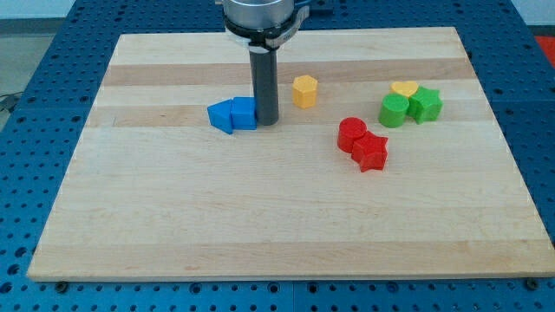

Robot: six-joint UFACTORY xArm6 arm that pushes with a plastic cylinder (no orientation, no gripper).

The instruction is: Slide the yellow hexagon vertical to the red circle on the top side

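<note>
Dark metal fills the view's top edge where my arm's housing is cut off by the frame, and the yellow heart-shaped block (403,87) is half tucked behind the green round block (394,111) and the green star-like block (425,104), whose exact shape is hard to read. My tip (265,120) sits on the pale wooden board (173,217), holding nothing, pressed right beside the blue square block (245,113), which touches the blue wedge-shaped block (222,115). The yellow hexagon block (304,90) lies just to the view's right of my rod and slightly above the tip, apart from it, and up-left of the red circle block (352,133), which touches the red star block (371,152).
</note>
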